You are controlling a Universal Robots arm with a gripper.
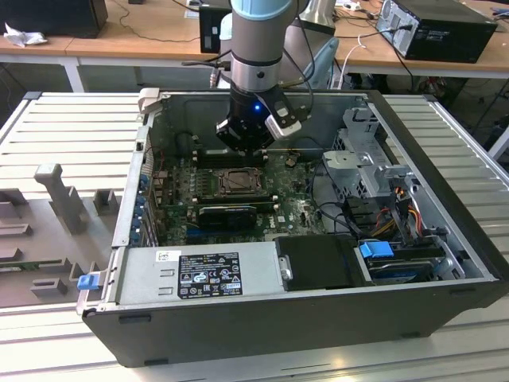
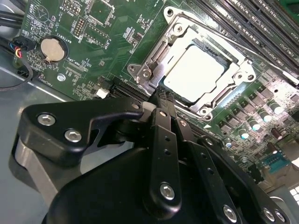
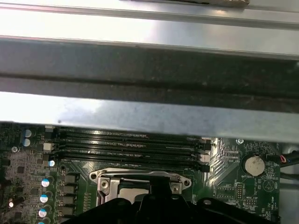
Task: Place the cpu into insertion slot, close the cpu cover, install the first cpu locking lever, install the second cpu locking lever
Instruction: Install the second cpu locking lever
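Observation:
The cpu, a pale silvery square, lies in the insertion slot on the green board. The cpu cover, a metal frame, lies flat around it, and the chip shows through its window. My gripper has its black fingers drawn together with nothing between them, the tips at the socket's edge beside one corner. In the exterior view the gripper hangs inside the open computer case, just behind the insertion slot. The first wrist view shows the cover beyond the dark gripper. How the locking levers stand is unclear.
Long black memory slots run beside the socket, with the case wall close behind them. A coin battery sits on the board. A black finned card, power supply, drive cage and cables surround the board.

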